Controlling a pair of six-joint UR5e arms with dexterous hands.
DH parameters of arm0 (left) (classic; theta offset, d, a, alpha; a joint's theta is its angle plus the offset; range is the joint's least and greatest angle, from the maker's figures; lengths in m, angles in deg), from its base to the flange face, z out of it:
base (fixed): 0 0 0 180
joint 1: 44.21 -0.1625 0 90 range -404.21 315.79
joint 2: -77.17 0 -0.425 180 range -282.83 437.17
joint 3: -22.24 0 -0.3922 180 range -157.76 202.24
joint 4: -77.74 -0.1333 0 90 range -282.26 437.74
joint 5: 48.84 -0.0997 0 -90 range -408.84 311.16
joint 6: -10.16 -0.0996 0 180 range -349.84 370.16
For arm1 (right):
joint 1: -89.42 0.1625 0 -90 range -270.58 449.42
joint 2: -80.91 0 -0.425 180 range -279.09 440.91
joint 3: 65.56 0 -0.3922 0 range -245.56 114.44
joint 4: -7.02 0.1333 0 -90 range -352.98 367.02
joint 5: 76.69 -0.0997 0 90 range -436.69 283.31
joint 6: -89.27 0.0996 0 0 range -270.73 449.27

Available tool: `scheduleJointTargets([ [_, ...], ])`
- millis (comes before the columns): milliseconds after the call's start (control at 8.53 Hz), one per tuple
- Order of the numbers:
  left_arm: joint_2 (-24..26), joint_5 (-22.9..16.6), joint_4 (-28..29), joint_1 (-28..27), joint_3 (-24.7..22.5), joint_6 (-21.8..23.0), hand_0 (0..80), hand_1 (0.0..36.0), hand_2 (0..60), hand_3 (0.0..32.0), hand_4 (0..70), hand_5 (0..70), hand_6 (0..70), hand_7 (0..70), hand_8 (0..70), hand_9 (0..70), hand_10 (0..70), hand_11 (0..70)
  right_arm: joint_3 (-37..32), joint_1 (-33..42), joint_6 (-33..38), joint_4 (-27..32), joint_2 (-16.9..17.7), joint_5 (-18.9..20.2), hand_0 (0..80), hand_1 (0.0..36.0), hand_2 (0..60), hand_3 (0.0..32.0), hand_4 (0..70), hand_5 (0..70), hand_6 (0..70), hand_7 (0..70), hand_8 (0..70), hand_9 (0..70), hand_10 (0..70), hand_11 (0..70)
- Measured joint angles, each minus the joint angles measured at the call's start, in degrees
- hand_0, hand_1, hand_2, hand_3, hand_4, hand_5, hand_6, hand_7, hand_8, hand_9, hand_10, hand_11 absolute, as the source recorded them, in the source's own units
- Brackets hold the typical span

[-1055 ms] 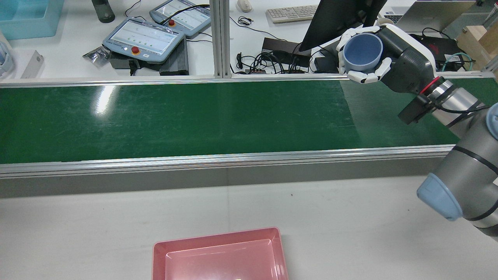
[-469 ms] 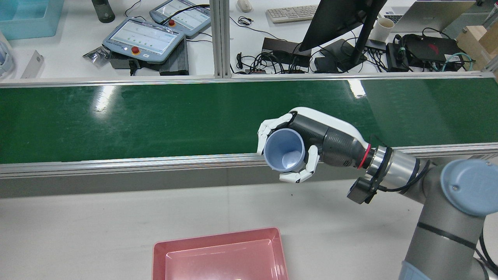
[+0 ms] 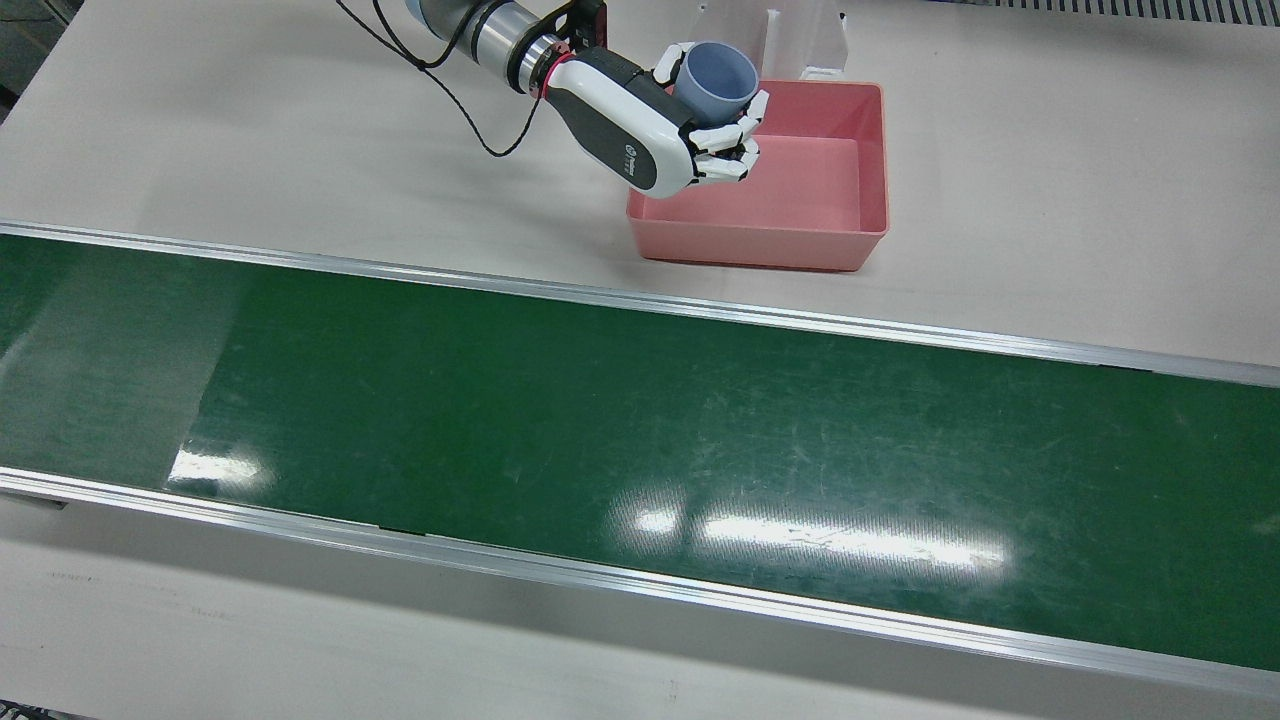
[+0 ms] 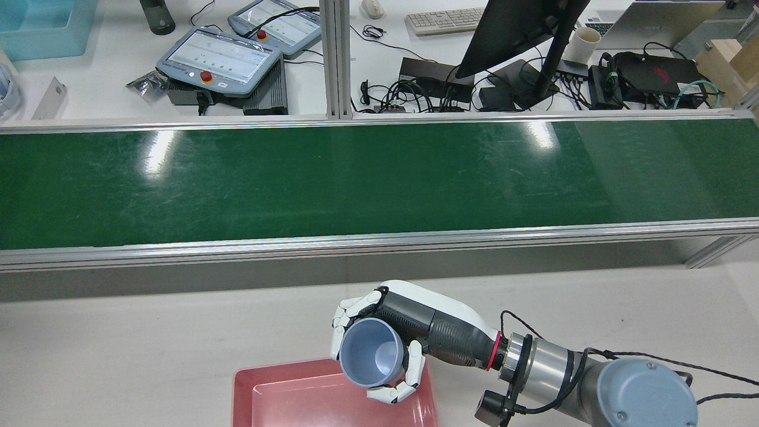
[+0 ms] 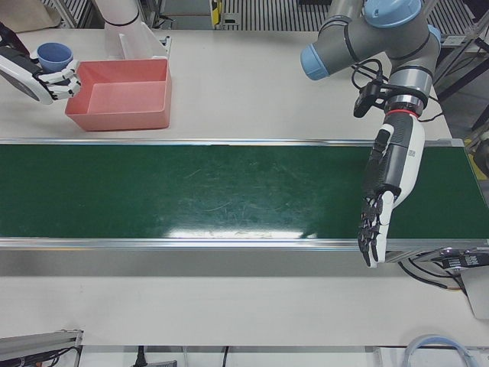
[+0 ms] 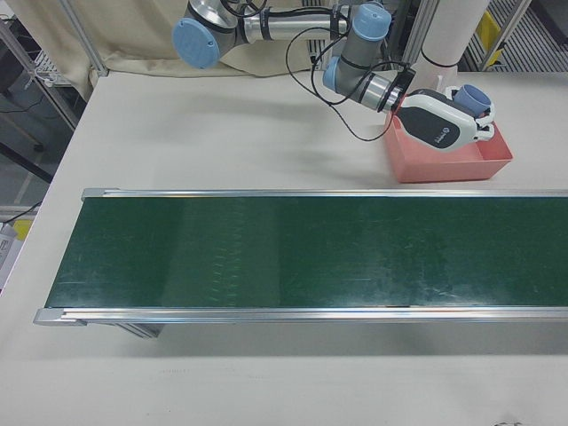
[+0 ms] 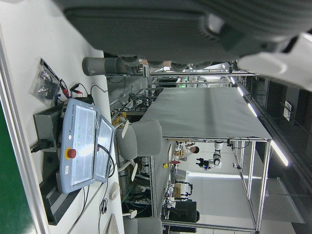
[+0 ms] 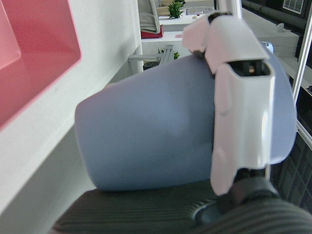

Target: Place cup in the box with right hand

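My right hand [image 4: 409, 338] is shut on a pale blue cup [image 4: 370, 360] and holds it upright in the air over the right-hand edge of the pink box [image 4: 284, 394]. In the front view the hand [image 3: 655, 125] carries the cup [image 3: 712, 80] above the box's far-left corner. The cup [image 8: 156, 141] fills the right hand view, with the box's corner [image 8: 34, 53] beside it. My left hand [image 5: 378, 218] hangs open, fingers pointing out nearly level, at the conveyor's front edge, far from the box.
A green conveyor belt [image 4: 356, 178] runs across the table between the box and the operators' desk. Teach pendants [image 4: 219, 56], cables and a monitor [image 4: 516, 29] lie beyond it. A white pedestal [image 3: 770, 35] stands behind the box.
My right hand has carried the cup from high above the belt's far right, back over the belt's near rail, down to above the pink box's right side.
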Motion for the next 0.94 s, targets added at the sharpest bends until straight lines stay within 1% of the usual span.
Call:
scheduleJointTargets([
  [117, 0.0, 0.0, 0.0, 0.0, 0.0, 0.0, 0.0, 0.0, 0.0, 0.0, 0.0, 0.0, 0.0, 0.0, 0.0, 0.0, 0.0, 0.0, -0.13, -1.58, -0.37, 0.17, 0.88, -1.68, 56.6, 0.0, 0.0, 0.0, 25.4, 13.8, 42.1, 70.0, 68.1, 70.0, 49.6, 70.0],
  [234, 0.0, 0.0, 0.0, 0.0, 0.0, 0.0, 0.0, 0.0, 0.0, 0.0, 0.0, 0.0, 0.0, 0.0, 0.0, 0.0, 0.0, 0.0, -0.3, -2.47, -0.59, 0.34, 1.55, -2.79, 51.5, 0.2, 0.0, 0.0, 12.0, 5.6, 20.1, 70.0, 18.8, 38.9, 16.9, 25.5],
  [352, 0.0, 0.0, 0.0, 0.0, 0.0, 0.0, 0.0, 0.0, 0.0, 0.0, 0.0, 0.0, 0.0, 0.0, 0.0, 0.0, 0.0, 0.0, -0.69, -2.86, -0.66, 0.42, 2.1, -3.28, 50.1, 0.5, 0.0, 0.0, 11.6, 2.2, 10.0, 49.5, 1.0, 8.6, 1.2, 2.6],
  [469, 0.0, 0.0, 0.0, 0.0, 0.0, 0.0, 0.0, 0.0, 0.0, 0.0, 0.0, 0.0, 0.0, 0.0, 0.0, 0.0, 0.0, 0.0, -1.21, -3.01, -0.67, 0.45, 2.52, -3.48, 47.6, 2.0, 0.0, 0.0, 8.2, 0.7, 6.4, 35.3, 0.2, 5.6, 0.0, 0.0],
  [586, 0.0, 0.0, 0.0, 0.0, 0.0, 0.0, 0.0, 0.0, 0.0, 0.0, 0.0, 0.0, 0.0, 0.0, 0.0, 0.0, 0.0, 0.0, -1.64, -3.07, -0.68, 0.47, 2.73, -3.56, 48.0, 0.5, 0.0, 0.0, 11.4, 0.5, 5.7, 32.2, 0.1, 5.0, 0.0, 0.0],
  [703, 0.0, 0.0, 0.0, 0.0, 0.0, 0.0, 0.0, 0.0, 0.0, 0.0, 0.0, 0.0, 0.0, 0.0, 0.0, 0.0, 0.0, 0.0, -1.9, -3.09, -0.63, 0.47, 2.82, -3.6, 47.1, 1.2, 0.0, 0.0, 10.0, 0.5, 5.7, 32.7, 0.1, 5.1, 0.0, 0.0],
  [938, 0.0, 0.0, 0.0, 0.0, 0.0, 0.0, 0.0, 0.0, 0.0, 0.0, 0.0, 0.0, 0.0, 0.0, 0.0, 0.0, 0.0, 0.0, -2.07, -3.06, -0.37, 0.48, 2.86, -3.62, 47.7, 0.0, 0.0, 0.0, 12.4, 0.5, 6.7, 37.9, 0.3, 6.1, 0.0, 0.0],
])
